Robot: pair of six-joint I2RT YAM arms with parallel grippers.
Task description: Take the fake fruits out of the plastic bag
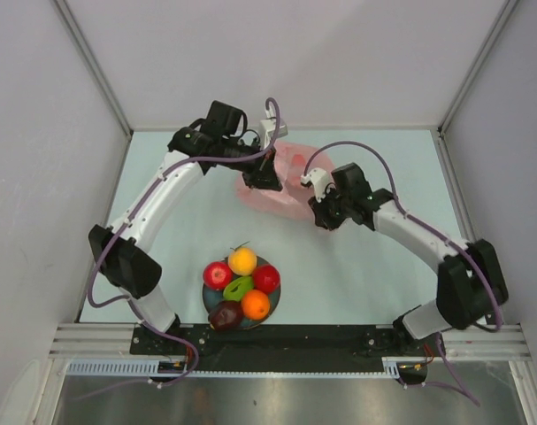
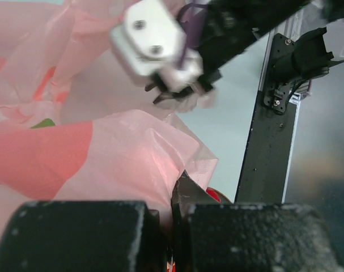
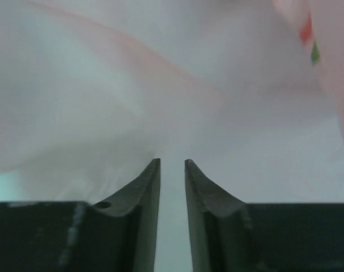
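Jaws clamped on the bag (image 2: 103, 153), your left gripper (image 2: 174, 198) likely anchors it; your right gripper (image 3: 172, 163), jaws slightly parted and empty, faces it to probe inside.

The plastic bag (image 1: 286, 199) is thin, crinkly, translucent film; the fake fruits (image 1: 239, 288) look glossy and smooth; the table (image 1: 365, 266) matt.

The bag (image 1: 287, 202) is translucent pink with red and green prints; the fruits (image 1: 240, 288) are red, yellow, green, orange, maroon.
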